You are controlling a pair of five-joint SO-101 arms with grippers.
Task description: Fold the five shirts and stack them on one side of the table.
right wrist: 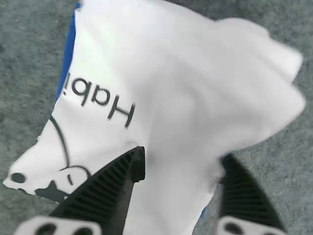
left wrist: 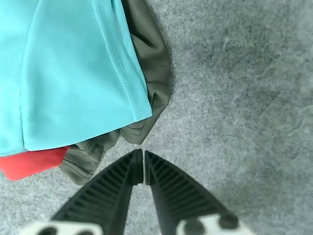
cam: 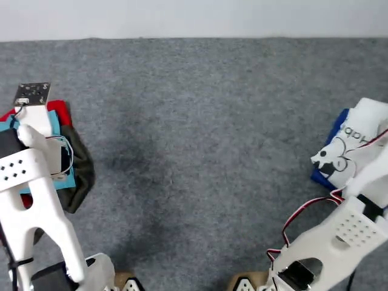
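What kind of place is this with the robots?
Probably a robot practice table, not a home: a grey carpeted tabletop, white robot arms, and a teal shirt and white shirt at opposite ends.

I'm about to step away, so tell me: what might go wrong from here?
The right jaws stand open around the bunched white shirt, which lies on the blue shirt. A pinch may catch only one layer, or drag the blue one along. Across the table, the olive shirt bulges out from under the teal shirt, so added shirts may sit crooked or slide.
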